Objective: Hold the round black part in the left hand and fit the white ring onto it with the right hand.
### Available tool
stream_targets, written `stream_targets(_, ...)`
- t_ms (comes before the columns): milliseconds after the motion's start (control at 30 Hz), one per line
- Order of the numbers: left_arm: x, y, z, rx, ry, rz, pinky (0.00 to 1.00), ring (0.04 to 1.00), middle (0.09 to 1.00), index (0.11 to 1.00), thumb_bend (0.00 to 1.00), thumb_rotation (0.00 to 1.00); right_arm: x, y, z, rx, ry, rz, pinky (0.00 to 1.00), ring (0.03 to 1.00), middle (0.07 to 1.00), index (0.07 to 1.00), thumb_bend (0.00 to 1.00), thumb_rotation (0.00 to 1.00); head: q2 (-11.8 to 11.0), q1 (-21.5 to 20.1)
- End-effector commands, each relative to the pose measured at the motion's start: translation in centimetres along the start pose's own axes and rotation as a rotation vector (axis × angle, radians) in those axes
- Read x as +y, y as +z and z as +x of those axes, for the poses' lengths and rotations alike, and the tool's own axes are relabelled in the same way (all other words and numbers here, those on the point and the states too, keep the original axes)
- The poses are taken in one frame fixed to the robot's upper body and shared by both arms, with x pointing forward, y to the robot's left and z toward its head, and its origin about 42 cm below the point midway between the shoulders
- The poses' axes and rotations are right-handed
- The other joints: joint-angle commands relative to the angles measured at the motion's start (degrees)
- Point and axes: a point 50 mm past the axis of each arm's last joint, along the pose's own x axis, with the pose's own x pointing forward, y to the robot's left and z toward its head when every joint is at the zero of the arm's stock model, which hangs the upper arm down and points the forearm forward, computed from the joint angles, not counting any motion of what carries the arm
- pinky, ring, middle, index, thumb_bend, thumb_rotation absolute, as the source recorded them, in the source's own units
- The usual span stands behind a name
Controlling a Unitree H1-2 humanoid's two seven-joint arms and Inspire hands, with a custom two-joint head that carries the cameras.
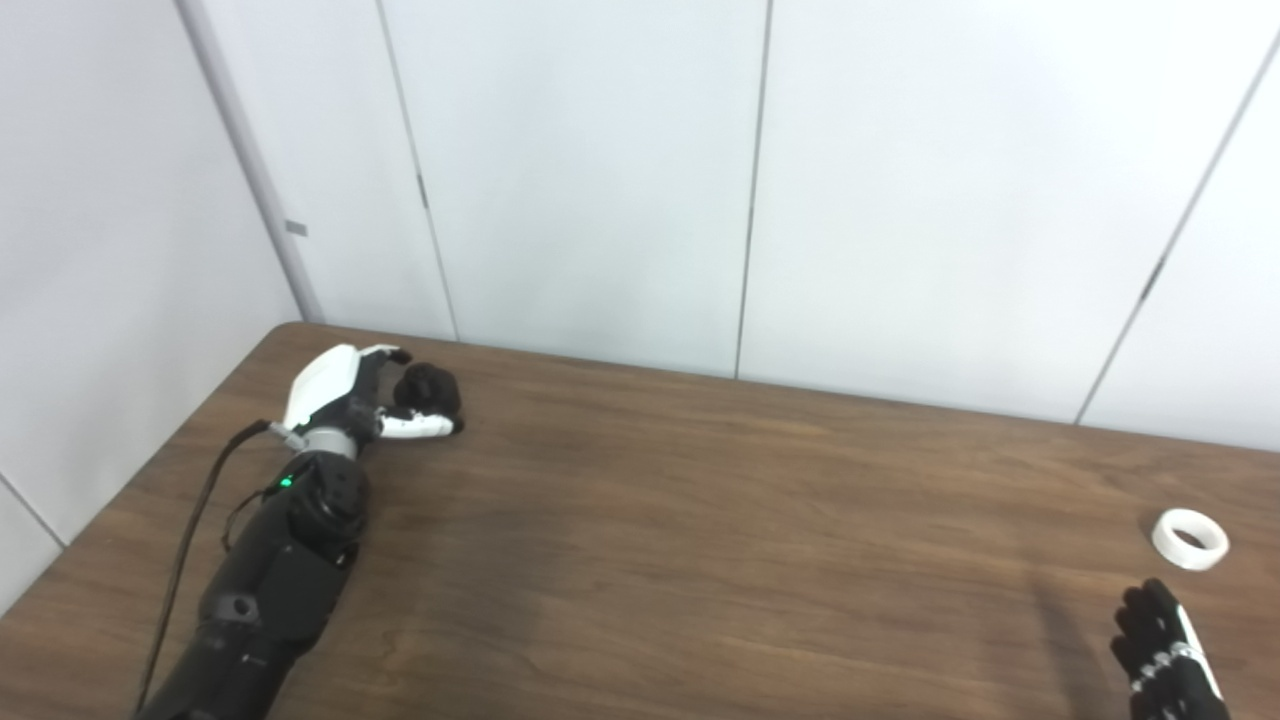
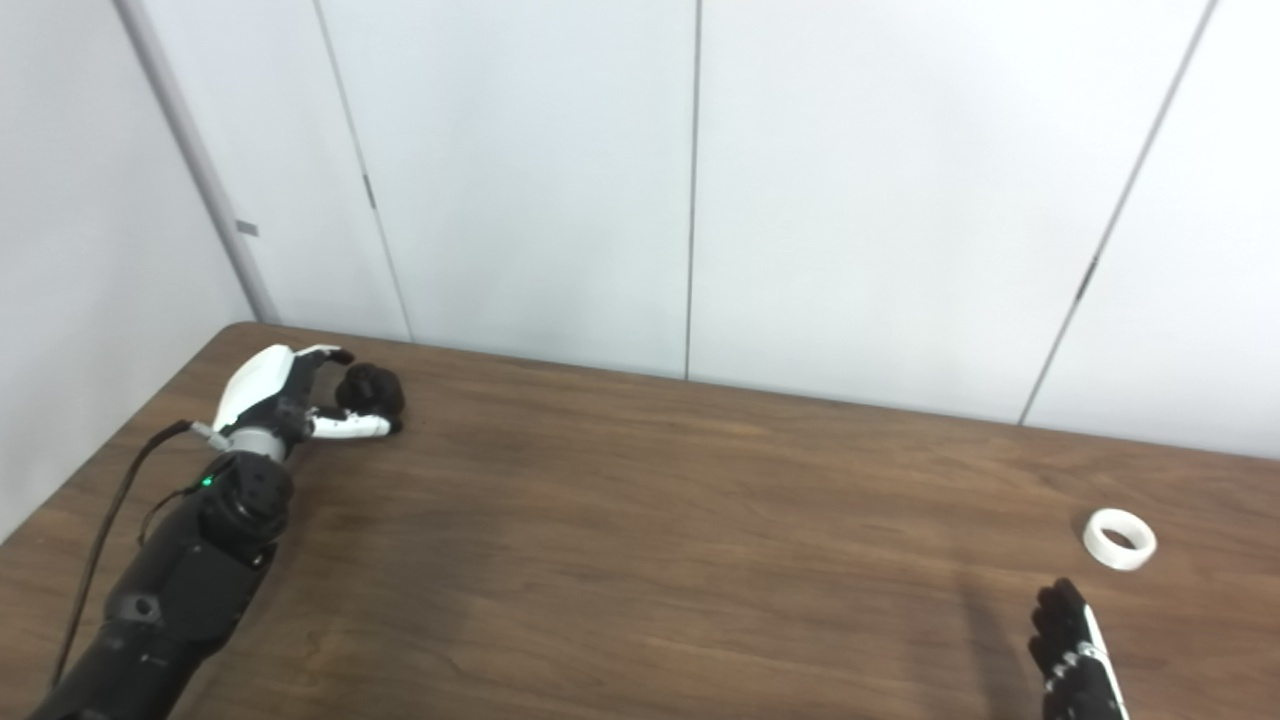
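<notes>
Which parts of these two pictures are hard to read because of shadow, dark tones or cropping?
Left eye view: the round black part merges with the left hand and its dark fingers; a soft shadow streak lies beside the right hand. Right eye view: that hand is cropped at the bottom edge; the white ring reads clearly on the table.

table (image 1: pixel 640 560): wall panels (image 1: pixel 600 180) behind far edge | round part (image 1: pixel 430 388): far left on table, between fingers and thumb of left hand (image 1: pixel 345 395) | ring (image 1: pixel 1189 538): right side, flat on table | right hand (image 1: pixel 1165 655): near right, just nearer than ring, apart from it
</notes>
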Motion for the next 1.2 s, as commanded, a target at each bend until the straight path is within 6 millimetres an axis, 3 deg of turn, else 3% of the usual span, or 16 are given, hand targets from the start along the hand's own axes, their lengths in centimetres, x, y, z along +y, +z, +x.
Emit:
stream_targets(0, 3.4, 2.5, 0.9, -0.074, 0.109, 0.001, 1.00, 0.992, 0.930, 0.831, 0.88, 0.31, -0.4, -3.7, -7.3, 0.215, -0.040, 0.027, 1.00, 0.999, 0.993, 0.999, 0.48, 1.00, 0.02, 0.04)
stream_targets(367, 3.4, 2.6, 1.0, -0.074, 0.120, 0.019, 1.00, 0.990, 0.925, 0.831, 0.89, 0.32, -0.4, -3.8, -7.3, 0.215, -0.039, 0.039, 1.00, 1.000, 1.000, 1.000, 0.45, 1.00, -2.01, 2.76)
stream_targets(767, 3.9, 3.3, 1.6, -0.064, 0.140, 0.038, 1.00, 0.992, 0.933, 0.834, 0.88, 0.30, -0.2, -3.7, -7.4, 0.214, -0.036, 0.041, 1.00, 1.000, 1.000, 1.000, 0.43, 1.00, -2.12, 2.76)
stream_targets(1167, 4.7, 2.6, 2.5, -0.040, 0.129, 0.101, 1.00, 1.000, 0.944, 0.850, 0.89, 0.31, -0.2, -3.8, -7.5, 0.210, -0.034, 0.034, 1.00, 1.000, 1.000, 1.000, 0.43, 1.00, -1.70, 1.72)
